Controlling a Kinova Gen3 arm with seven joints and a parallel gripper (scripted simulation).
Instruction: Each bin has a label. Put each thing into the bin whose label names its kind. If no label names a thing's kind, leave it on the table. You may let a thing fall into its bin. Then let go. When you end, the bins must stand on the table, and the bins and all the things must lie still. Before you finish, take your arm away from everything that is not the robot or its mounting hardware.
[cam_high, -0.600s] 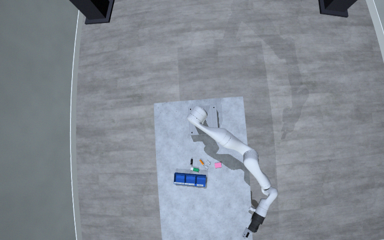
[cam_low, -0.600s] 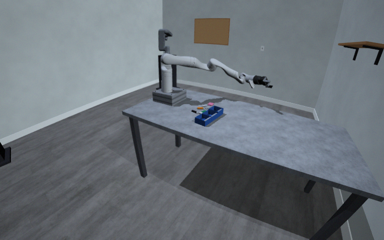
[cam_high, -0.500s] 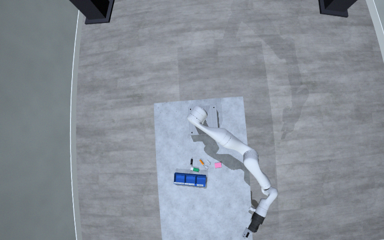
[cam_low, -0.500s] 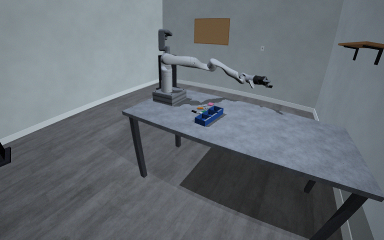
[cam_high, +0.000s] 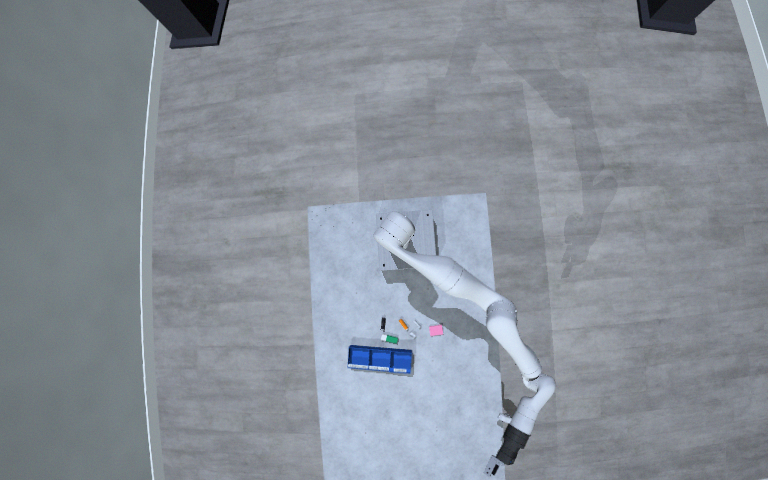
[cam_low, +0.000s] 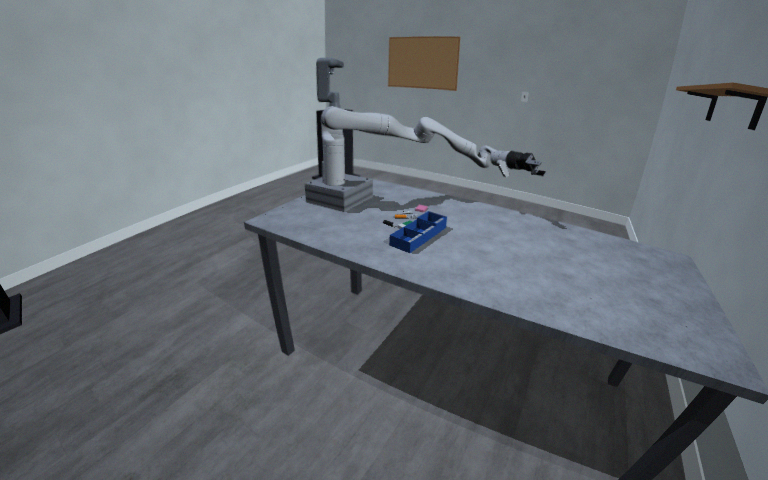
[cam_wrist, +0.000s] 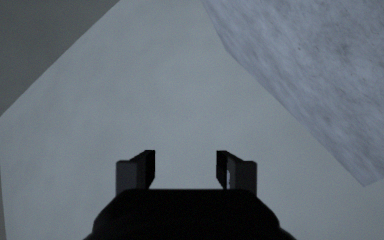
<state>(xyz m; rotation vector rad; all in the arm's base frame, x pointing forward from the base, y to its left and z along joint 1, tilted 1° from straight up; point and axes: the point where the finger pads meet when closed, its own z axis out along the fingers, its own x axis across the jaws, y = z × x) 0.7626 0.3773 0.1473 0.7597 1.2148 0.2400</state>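
Observation:
My gripper (cam_high: 491, 467) (cam_low: 539, 167) (cam_wrist: 185, 164) is open and empty, high over the table's far right side, away from the things. Three joined blue bins (cam_high: 381, 358) (cam_low: 417, 231) stand on the table; their labels are too small to read. Beside them lie a green and white piece (cam_high: 391, 339), a black piece (cam_high: 383, 323) (cam_low: 388, 223), an orange piece (cam_high: 403, 324) (cam_low: 400, 216), a pink square (cam_high: 436, 330) (cam_low: 421, 208), a small pale piece (cam_high: 417, 324) and another small pale piece (cam_high: 412, 334). The bins' insides look empty in the top view.
The arm's base block (cam_high: 424, 240) (cam_low: 339, 195) stands at the table's back end. The arm reaches along the right side of the table (cam_high: 362, 430) (cam_low: 566, 271), with the gripper near its edge. The wrist view shows a wall and a corner of the table (cam_wrist: 320, 65).

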